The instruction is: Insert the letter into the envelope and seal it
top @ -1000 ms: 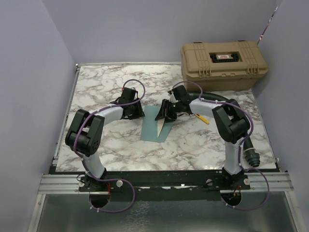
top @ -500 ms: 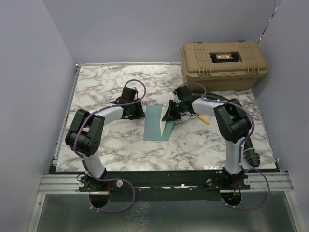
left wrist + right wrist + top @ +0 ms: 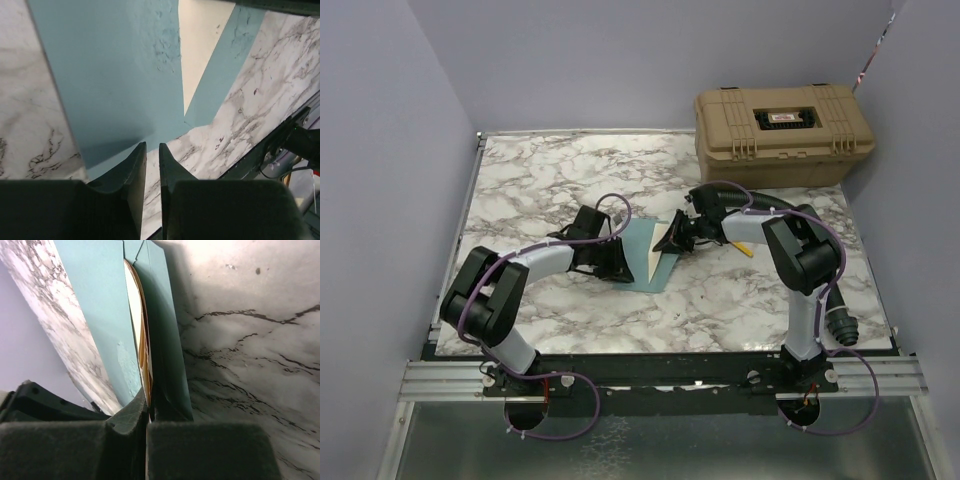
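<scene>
Over on the left, the left gripper is down low at the near left edge of the envelope. Its fingers are drawn almost together, with just a thin slit between them and nothing visible in it. From the wrist view the tips sit right at the envelope's border, but whether they press on it can't be told.

The envelope lies flat on the marble table, dead centre between the two arms. And there's the letter, a cream wedge showing against the teal, its edge tucked between teal layers in the right wrist view.

On to the right gripper: it's tilted in over the middle of the envelope's right side, fingers clamped tight on the letter's edge, with teal paper close on either side.

Further right, a small yellow stick lies beside the right arm. At the far right corner sits a tan hard case, lid down, well apart from the paper.
</scene>
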Controlling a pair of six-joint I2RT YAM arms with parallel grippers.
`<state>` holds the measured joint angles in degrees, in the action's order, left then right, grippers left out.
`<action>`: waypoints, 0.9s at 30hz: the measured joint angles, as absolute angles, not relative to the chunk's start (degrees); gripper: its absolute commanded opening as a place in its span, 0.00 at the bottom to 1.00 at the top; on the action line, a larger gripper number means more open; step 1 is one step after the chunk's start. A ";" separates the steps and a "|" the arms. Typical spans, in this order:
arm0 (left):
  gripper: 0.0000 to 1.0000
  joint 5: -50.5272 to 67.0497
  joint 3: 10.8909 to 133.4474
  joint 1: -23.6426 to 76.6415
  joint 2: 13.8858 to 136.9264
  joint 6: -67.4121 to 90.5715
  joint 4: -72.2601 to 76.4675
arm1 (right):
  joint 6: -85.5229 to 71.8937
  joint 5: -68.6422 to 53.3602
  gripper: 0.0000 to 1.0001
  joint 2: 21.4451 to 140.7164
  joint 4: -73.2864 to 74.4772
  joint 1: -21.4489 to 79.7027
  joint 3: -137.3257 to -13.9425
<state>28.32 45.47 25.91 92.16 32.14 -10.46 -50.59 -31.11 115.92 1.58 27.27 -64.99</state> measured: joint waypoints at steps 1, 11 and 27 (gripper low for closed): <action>0.16 29.06 45.10 26.15 91.88 32.12 -10.90 | -51.46 -31.27 0.00 115.92 0.47 27.27 -64.45; 0.07 27.70 45.17 26.02 93.78 31.59 -15.64 | -49.89 -33.45 0.00 115.94 -1.91 27.18 -63.29; 0.13 24.73 46.94 26.37 93.60 29.21 -19.70 | -33.43 -40.32 0.00 118.65 10.68 25.43 -70.26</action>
<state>24.73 46.94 26.37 93.60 29.21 -19.70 -33.43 -40.32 118.65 10.68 25.43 -70.26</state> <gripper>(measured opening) 0.093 0.005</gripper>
